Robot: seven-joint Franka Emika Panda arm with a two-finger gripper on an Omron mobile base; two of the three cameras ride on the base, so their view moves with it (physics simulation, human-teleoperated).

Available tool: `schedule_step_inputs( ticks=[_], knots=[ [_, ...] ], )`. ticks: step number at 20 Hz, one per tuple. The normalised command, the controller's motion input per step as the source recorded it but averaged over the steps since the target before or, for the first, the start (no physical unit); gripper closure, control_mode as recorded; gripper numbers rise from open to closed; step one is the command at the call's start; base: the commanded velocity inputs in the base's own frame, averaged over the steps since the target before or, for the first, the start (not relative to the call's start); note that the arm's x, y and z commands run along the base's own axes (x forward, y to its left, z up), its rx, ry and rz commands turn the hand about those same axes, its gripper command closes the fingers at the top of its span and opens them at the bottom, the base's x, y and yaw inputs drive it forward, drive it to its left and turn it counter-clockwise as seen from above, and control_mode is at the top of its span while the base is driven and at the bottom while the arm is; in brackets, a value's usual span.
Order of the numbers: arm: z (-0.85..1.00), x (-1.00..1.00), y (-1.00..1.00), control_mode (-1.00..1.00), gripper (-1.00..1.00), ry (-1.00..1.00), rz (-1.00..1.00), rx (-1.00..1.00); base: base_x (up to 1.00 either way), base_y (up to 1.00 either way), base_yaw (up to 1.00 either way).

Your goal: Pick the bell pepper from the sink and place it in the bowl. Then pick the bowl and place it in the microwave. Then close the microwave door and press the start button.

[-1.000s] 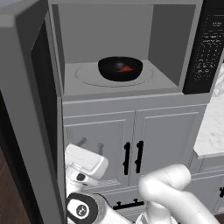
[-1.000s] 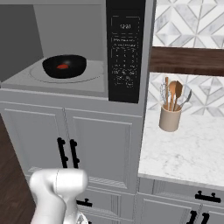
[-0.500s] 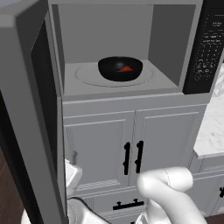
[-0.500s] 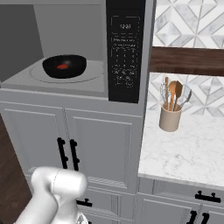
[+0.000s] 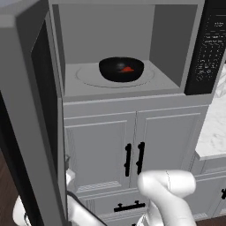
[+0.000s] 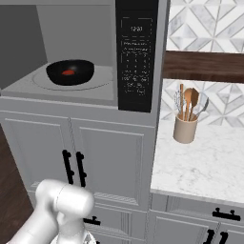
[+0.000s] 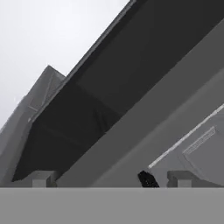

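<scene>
The bowl (image 5: 121,69) sits on the microwave (image 5: 170,44) turntable (image 5: 88,77).

A simulated domestic kitchen is shown. A built-in microwave (image 6: 95,52) with a black control panel (image 6: 137,59) is set above grey paneled cabinet doors (image 5: 132,145) fitted with black bar handles (image 5: 134,158). To its right, a white marble countertop (image 6: 200,164) is seen carrying a beige crock of wooden utensils (image 6: 186,125), backed by patterned wall tile (image 6: 209,26) and a dark wooden shelf (image 6: 205,66).

Lower arm behind the microwave door (image 5: 31,114), door cut off left.
</scene>
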Motion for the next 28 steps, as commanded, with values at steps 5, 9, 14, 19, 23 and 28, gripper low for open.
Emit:
schedule_step_inputs(
  ticks=[5,9,14,19,23,28],
  knots=[
    [0.55,-0.49,-0.05,-1.00,-1.00,-0.27,0.18,0.12,0.00,0.00,0.00],
    [0.45,-0.66,-0.38,-1.00,-1.00,-0.26,0.18,0.19,0.00,0.00,0.00],
    [0.41,-0.75,-0.59,-1.00,-1.00,-0.22,0.22,0.25,0.00,0.00,0.00],
    [0.41,-0.67,-0.65,-1.00,-1.00,-0.19,0.25,0.27,0.00,0.00,0.00],
    [0.64,-0.53,-0.66,-1.00,-1.00,-0.12,0.24,0.30,0.00,0.00,0.00],
    [0.67,-0.36,-0.79,-1.00,-1.00,-0.05,0.33,0.35,0.00,0.00,0.00]
  ],
)
